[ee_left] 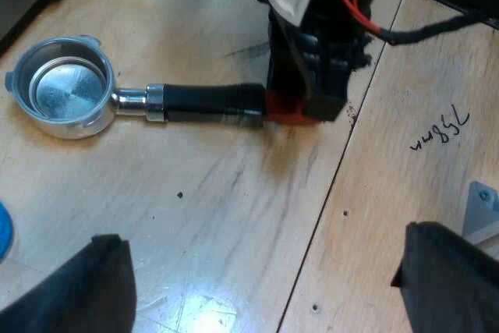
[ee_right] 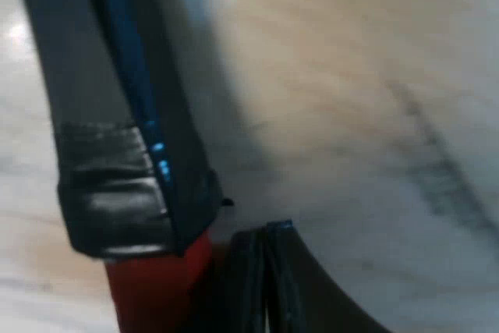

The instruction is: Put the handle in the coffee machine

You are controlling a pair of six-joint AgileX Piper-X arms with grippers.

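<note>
Left wrist view looks down on a pale wooden table (ee_left: 234,216), where the metal holder (ee_left: 66,91) lies loose and flat with its round basket facing up. Its dark handle (ee_left: 207,103) runs straight out from the basket to the red end (ee_left: 281,113). Our right gripper (ee_left: 308,103) stands right at that red end, down on the table and against it.

Our left gripper (ee_left: 265,286) hovers well apart from the holder, its two black fingers (ee_left: 86,286) spread wide with nothing between them. A sliver of something blue (ee_left: 2,232) lies on the table near one of those fingers. It may be the tamper, but too little of it shows for us to be sure. Some handwritten marks (ee_left: 440,132) sit on the wood beyond the right gripper.

Right wrist view, held very close, has the dark handle and its red end lying on the table, with a dark part of our right gripper just beside the red. We cannot tell whether that gripper has closed on the handle.
</note>
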